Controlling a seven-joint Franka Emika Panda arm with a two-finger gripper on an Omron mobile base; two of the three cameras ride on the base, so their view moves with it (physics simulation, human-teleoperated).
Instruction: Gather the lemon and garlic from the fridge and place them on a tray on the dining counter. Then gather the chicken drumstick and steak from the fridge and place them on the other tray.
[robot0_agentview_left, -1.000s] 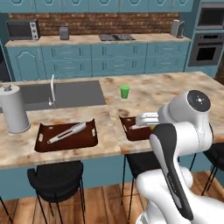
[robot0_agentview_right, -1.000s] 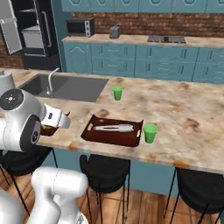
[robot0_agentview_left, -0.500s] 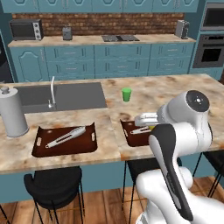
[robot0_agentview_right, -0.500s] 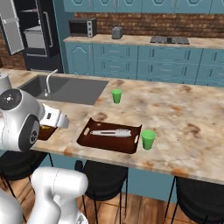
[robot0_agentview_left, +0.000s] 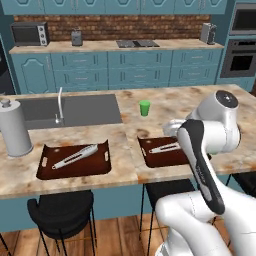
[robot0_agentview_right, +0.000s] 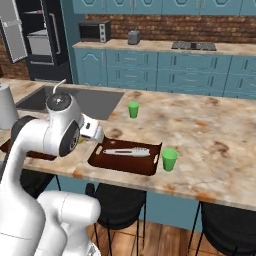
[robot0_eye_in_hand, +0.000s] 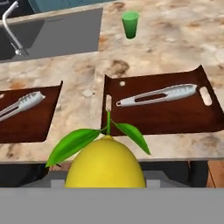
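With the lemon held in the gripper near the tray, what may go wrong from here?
1. The lemon is round; released on the right tray, it may roll off the low rim.
2. Tongs lie across that tray, so the lemon may land on them and bounce away.
3. The gripper hangs before the dining counter edge; releasing too early may drop the lemon on the floor.

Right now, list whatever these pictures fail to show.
- Gripper fingertips: hand view, hidden behind the lemon and the picture's bottom edge.
- Near tray, right part: left base view, covered by the arm.
- Left tray: hand view, cut by the edge.
- Fridge contents: right base view, too small.
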